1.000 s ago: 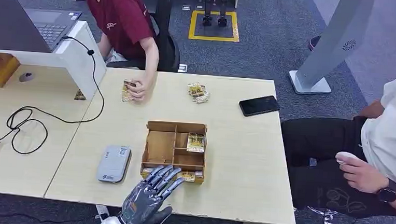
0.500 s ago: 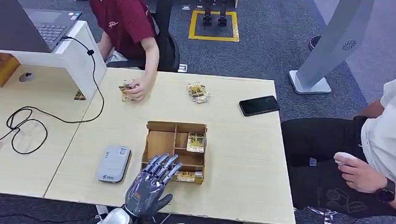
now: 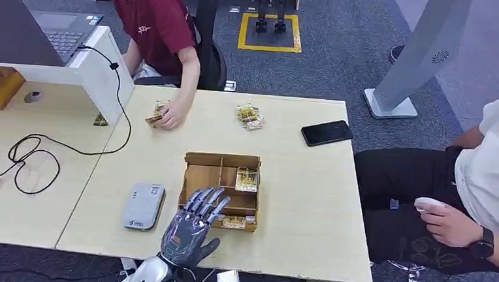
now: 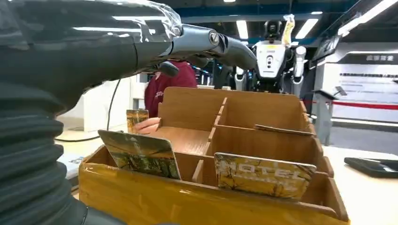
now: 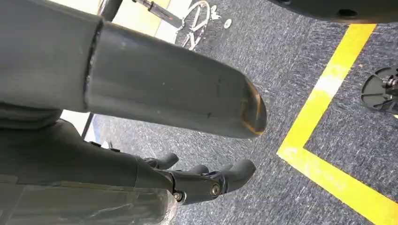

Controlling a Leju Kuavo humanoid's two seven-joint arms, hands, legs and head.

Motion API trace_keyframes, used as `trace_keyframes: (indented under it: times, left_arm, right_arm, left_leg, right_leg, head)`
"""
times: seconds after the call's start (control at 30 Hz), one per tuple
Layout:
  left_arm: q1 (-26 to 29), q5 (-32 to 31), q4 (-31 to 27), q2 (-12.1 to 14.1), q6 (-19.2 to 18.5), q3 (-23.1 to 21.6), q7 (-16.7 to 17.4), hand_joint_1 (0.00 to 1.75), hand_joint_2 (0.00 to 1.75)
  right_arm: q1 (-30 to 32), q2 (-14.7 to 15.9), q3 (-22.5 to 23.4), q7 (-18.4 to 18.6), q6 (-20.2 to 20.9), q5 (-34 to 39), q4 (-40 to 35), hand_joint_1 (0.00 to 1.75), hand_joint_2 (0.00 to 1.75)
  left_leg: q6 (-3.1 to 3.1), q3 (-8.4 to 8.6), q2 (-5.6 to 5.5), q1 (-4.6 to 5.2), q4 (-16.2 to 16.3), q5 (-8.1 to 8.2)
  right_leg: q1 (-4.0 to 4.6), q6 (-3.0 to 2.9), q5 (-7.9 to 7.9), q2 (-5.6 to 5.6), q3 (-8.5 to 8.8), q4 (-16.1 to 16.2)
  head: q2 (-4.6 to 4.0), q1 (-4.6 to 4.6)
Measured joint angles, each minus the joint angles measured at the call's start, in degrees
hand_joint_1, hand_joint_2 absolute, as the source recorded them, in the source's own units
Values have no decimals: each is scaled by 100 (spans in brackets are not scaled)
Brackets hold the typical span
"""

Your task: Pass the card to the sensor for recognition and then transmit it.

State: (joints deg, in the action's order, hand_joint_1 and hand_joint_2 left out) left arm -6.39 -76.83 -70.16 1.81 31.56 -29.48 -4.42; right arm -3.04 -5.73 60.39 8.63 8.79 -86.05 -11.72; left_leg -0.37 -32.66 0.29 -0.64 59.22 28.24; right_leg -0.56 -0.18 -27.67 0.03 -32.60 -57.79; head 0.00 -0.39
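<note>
Progress on the task is judged to be at its very start: no card is held, and neither the pass over the sensor nor the handing-on is yet done. In the head view the left hand (image 3: pixel 192 228) is seen above the near edge of the wooden organiser box (image 3: pixel 200 182), its fingers spread apart and nothing gripped between them. From the left wrist view two cards are shown propped in the box's front compartments, a tilted card (image 4: pixel 140 154) on the hand's side and a card marked HOTEL (image 4: pixel 264 175) beside it; the hand's fingers (image 4: pixel 220 44) are stretched out above them, and no contact can be made out. Another card (image 3: pixel 246 178) is seen in a rear compartment of the box. The grey sensor unit (image 3: pixel 143 206) lies flat on the table (image 3: pixel 295 203) just beside the box, untouched. The right hand (image 5: pixel 211 180) hangs over the carpeted floor with its fingers loosely curled and nothing in them. A person in a dark red shirt (image 3: pixel 152 24) is seated at the far side, with a hand on some cards (image 3: pixel 157 114) there. Still to be done, as judged: a card gripped, lifted, presented to the sensor and passed on.
</note>
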Motion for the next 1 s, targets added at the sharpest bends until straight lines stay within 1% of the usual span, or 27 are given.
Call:
trace_keyframes:
  times: [0.43, 0.63, 1.0]
  left_arm:
    - [0, -2, 0, -44, -26, 70, 2, 0, 175]
    - [0, -142, 0, -116, -196, 242, 20, 0, 175]
    - [3, -426, 2, -260, -389, 516, 118, 0, 175]
  right_arm:
    - [-1, -2, 0, 0, 0, 0, 0, 0, 0]
    - [-1, -7, 0, -7, 4, -9, 0, 0, 0]
    - [-6, -31, 0, -39, 26, -24, -42, 0, 0]
  left_leg:
    - [0, 0, 0, 0, 0, 0]
    - [0, 0, 0, 0, 0, 0]
    - [0, -1, 0, 0, 0, 0]
  right_leg:
    - [0, 0, 0, 0, 0, 0]
    - [0, 0, 0, 0, 0, 0]
    - [0, 0, 0, 0, 0, 0]
  head:
    - [0, 0]
    - [0, 0]
    - [0, -2]
